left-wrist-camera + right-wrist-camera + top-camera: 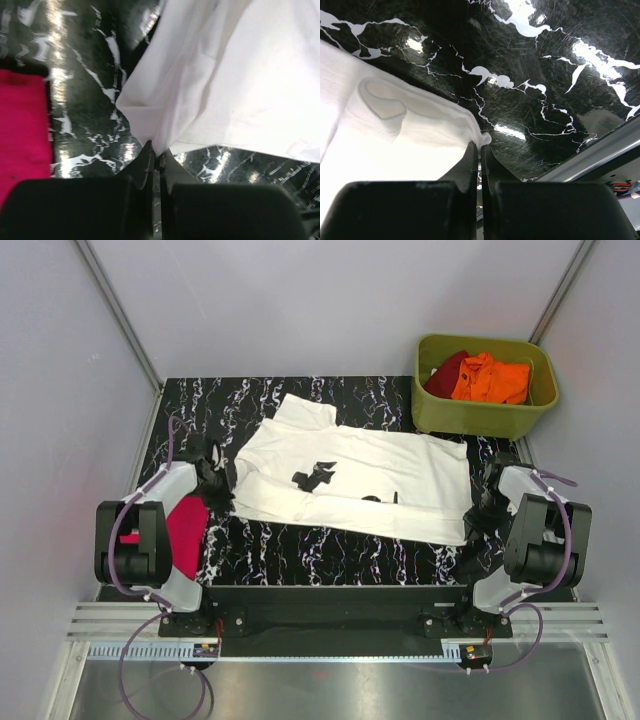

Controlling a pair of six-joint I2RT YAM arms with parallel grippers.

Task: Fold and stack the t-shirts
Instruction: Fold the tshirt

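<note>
The left tool [156,152] and right tool [480,150] hung low over the bench [300,548], each pressed together on an end of the white shirt [390,472] spread flat there, light limp cloth likely to sag, best gripped at its corners.

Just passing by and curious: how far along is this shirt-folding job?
Done: the pink shirt lies by the left arm, apparently folded. In hand: the left pincer and right pincer grip opposite ends of the spread white shirt. To do: the orange shirt and dark red shirt sit in the green tub.
</note>
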